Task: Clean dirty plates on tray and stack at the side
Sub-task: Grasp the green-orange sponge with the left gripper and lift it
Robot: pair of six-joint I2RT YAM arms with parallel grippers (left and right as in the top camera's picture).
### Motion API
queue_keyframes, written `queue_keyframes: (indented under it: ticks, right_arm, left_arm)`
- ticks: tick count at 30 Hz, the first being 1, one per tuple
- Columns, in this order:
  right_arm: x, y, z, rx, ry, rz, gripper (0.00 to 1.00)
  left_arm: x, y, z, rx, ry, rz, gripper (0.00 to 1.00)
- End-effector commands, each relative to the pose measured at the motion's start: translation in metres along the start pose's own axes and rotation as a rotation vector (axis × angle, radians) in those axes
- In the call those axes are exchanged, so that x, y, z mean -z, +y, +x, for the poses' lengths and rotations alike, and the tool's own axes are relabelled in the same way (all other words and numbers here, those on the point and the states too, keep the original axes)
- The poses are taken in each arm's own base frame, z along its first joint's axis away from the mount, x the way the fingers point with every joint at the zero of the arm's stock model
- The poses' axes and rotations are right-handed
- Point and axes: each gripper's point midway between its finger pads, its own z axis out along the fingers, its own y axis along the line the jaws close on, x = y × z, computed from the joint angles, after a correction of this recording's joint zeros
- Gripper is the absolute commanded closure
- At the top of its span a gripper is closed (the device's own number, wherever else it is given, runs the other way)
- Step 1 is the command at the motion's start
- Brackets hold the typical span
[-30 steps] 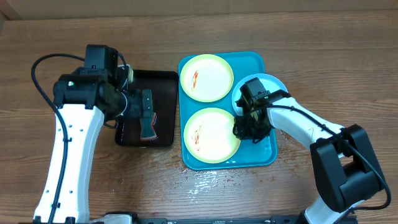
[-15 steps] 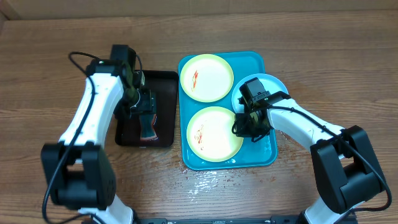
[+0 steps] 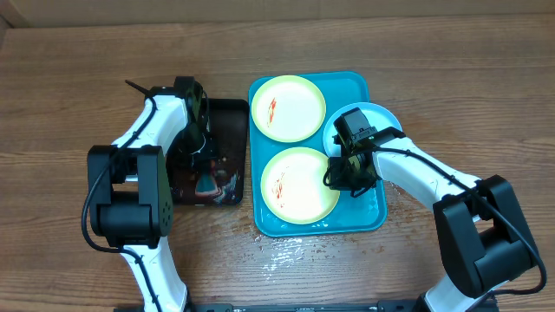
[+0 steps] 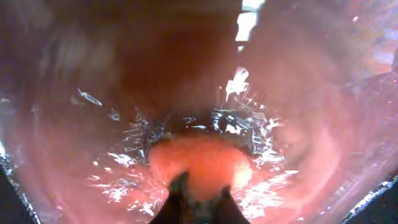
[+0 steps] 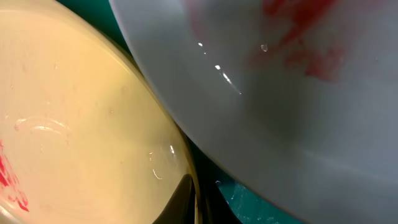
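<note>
**Three smeared plates on the turquoise tray, a claw at each side**

The left claw [image 4: 201, 200] was down inside the black tray [image 3: 227, 108], which lay on the table [image 3: 69, 87] just left of the turquoise tray [image 3: 357, 85]. Its wrist view was a blur of wet reddish surface, with an orange-red lump [image 4: 199, 165] just ahead of the fingertips. Whether the claw gripped anything could not be told.

On the turquoise tray lay the far yellow-green plate [image 3: 288, 107] and the near yellow-green plate [image 3: 299, 186], both smeared red. The light blue plate [image 3: 388, 117], also smeared, rested on the tray's right rim and overhung the table.

The right claw [image 3: 349, 178] sat at the near yellow-green plate's right edge, close by the light blue plate. Both fingers showed, closed on the near yellow-green plate's rim.
</note>
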Motion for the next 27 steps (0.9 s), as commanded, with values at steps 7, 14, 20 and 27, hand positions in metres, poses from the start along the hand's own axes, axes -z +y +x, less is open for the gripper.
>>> queue_keyframes:
  ticks: [7,14,20,27]
  right_arm:
    - [-0.004,-0.023,0.0,-0.022,-0.022,0.112,0.96]
    - [-0.004,-0.023,-0.001,-0.022,-0.023,0.112,0.96]
    - [-0.004,-0.023,0.0,-0.023,-0.021,0.112,0.96]
    - [-0.004,-0.024,0.002,-0.024,-0.013,0.116,0.96]
  left_arm:
    - [0.027,-0.01,0.001,-0.003,-0.013,0.033,0.96]
    - [0.093,-0.016,-0.011,-0.051,-0.166,0.02,0.96]
    - [0.087,-0.004,-0.014,-0.062,-0.182,-0.104,0.96]
    - [0.087,-0.013,-0.011,-0.087,-0.165,-0.118,0.96]
